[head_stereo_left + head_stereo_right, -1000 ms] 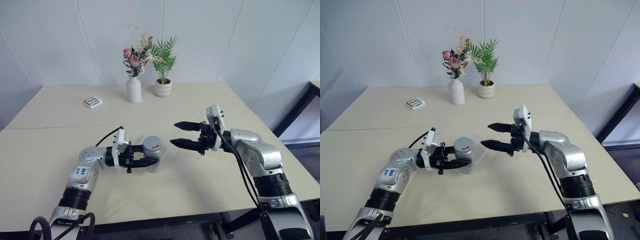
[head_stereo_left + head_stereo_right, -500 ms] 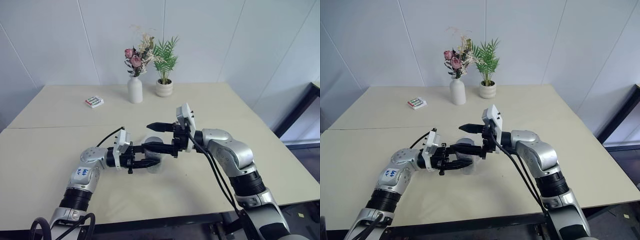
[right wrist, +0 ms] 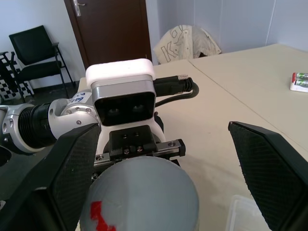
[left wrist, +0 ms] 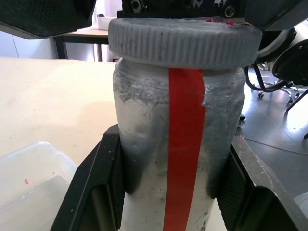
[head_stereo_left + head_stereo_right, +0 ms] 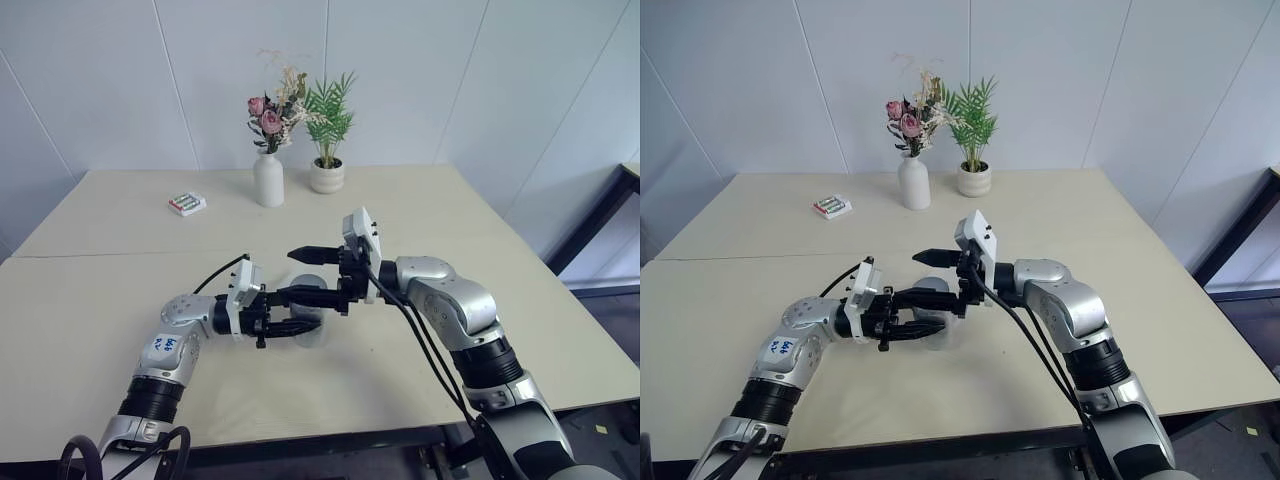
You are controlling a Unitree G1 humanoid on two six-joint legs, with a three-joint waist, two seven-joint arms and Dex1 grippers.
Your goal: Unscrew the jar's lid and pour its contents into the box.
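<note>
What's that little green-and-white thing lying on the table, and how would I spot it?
Look to the far part of the beige table, toward the white wall. Left of the white flower vase and the small plant pot lies a small green-and-white packet. It is flat and lies alone, while its neighbours stand upright.

Silver arms, black fingers (image 5: 310, 294), white wrist cameras, black cables.

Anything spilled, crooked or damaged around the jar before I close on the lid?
Nothing stands out. The jar sits upright in the shut left gripper, its lid on and level. The right gripper is open, a finger on either side of the lid. The box looks empty, nothing spilled on the table.
</note>
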